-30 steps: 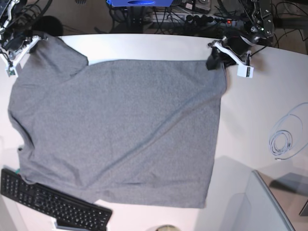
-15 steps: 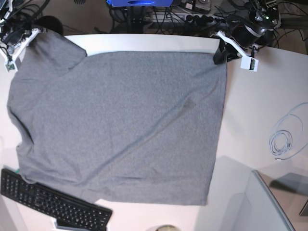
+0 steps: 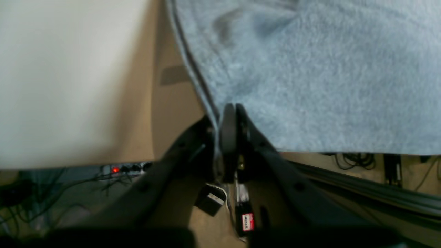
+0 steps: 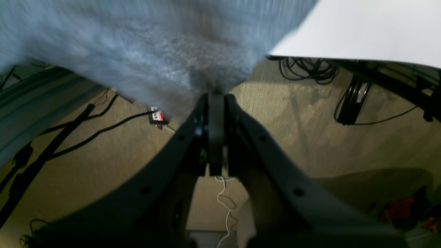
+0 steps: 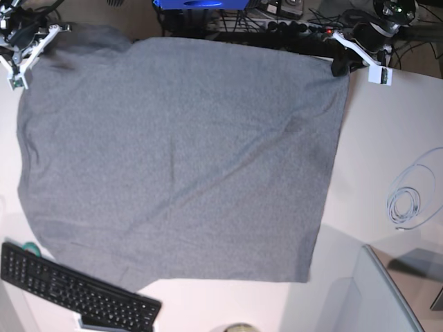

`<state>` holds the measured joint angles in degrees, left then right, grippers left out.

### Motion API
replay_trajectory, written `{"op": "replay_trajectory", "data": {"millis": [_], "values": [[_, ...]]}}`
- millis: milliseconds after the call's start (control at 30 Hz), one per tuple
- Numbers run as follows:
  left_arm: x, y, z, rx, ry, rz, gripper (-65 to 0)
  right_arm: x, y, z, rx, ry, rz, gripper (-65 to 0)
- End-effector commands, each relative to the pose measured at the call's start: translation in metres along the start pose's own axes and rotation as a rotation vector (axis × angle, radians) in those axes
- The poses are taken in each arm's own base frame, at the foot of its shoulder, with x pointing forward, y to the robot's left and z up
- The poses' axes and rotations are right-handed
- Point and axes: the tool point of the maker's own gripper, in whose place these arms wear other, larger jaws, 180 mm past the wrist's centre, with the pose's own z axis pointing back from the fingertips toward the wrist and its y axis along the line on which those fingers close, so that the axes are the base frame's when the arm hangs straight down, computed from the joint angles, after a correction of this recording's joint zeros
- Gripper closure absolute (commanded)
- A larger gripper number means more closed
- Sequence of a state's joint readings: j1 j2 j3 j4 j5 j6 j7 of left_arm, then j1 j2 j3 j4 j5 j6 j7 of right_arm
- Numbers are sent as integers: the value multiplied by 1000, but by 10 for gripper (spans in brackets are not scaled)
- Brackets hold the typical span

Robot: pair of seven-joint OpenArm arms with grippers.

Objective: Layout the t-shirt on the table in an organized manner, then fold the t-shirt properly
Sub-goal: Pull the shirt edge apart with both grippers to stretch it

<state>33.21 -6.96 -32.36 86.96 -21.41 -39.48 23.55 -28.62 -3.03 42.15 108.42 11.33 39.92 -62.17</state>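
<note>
The heather-grey t-shirt [image 5: 180, 152] hangs stretched between my two grippers and covers most of the white table [image 5: 387, 124], its top edge past the table's far edge. My left gripper [image 5: 340, 66] is shut on the shirt's far right corner. In the left wrist view the left gripper [image 3: 228, 109] pinches the hem of the t-shirt [image 3: 310, 69] beside the table [image 3: 69, 75]. My right gripper [image 5: 43, 38] is shut on the far left corner. In the right wrist view the right gripper [image 4: 215, 95] bites the t-shirt [image 4: 155, 44], with floor below and the table [image 4: 361, 27] behind.
A black keyboard [image 5: 76, 290] lies at the near left, its top under the shirt's lower edge. A coiled white cable [image 5: 405, 204] rests at the right, and a grey bin [image 5: 387, 297] stands at the near right. Cables and a power strip [image 5: 304, 28] lie beyond the far edge.
Both grippers have risen and pulled back toward the far side, drawing the shirt's top edge over the table's far edge. The cloth is now wider and flatter.
</note>
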Motion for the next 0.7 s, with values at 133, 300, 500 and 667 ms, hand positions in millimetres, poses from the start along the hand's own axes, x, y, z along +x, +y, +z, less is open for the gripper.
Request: {"op": "replay_trajectory", "data": {"millis": [133, 300, 500, 667], "values": [[7, -2, 2, -12, -31, -1, 0, 2, -5, 5, -19, -13, 7, -5], [6, -3, 1, -14, -30, 1, 0, -7, -12, 8, -37, 0, -13, -5], [4, -3, 3, -13, -23, 2, 0, -18, -38, 18, -104, 4, -85, -5], [-1, -23, -5, -74, 1, -22, 0, -15, -34, 16, -91, 1, -71, -5]]}}
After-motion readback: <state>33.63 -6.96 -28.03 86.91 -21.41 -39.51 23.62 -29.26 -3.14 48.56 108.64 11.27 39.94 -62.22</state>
